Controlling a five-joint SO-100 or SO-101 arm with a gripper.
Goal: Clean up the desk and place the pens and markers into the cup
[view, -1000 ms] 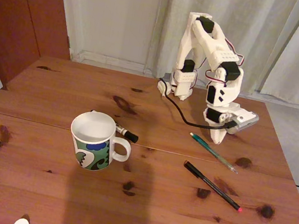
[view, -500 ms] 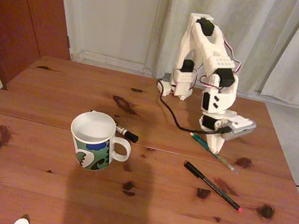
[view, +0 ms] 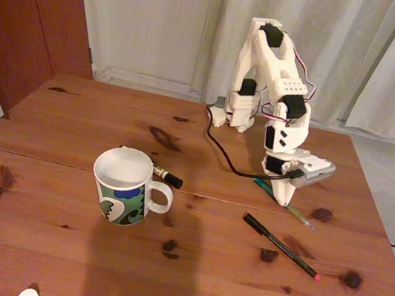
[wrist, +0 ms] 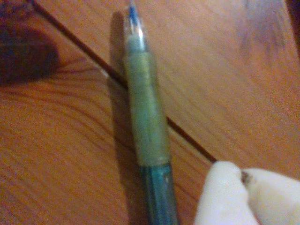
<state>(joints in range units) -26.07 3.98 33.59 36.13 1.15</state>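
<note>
Desk (view: 54,245): reddish plank top, dark knots, one seam across.

One white arm at the far edge; a black cable trails from its base.

One cup (view: 123,186), white with green-blue swirl, upright left of centre, handle to the right.

Three writing sticks, all lying flat:
- one black-capped marker (view: 166,175), just behind the cup's handle;
- one teal pen (view: 300,214), partly covered by the gripper (view: 281,194), crossing the seam in the wrist view (wrist: 147,131);
- one black pen (view: 280,245) with red tip, nearer, apart.

Gripper low over the teal pen; fully shut, empty.
</note>
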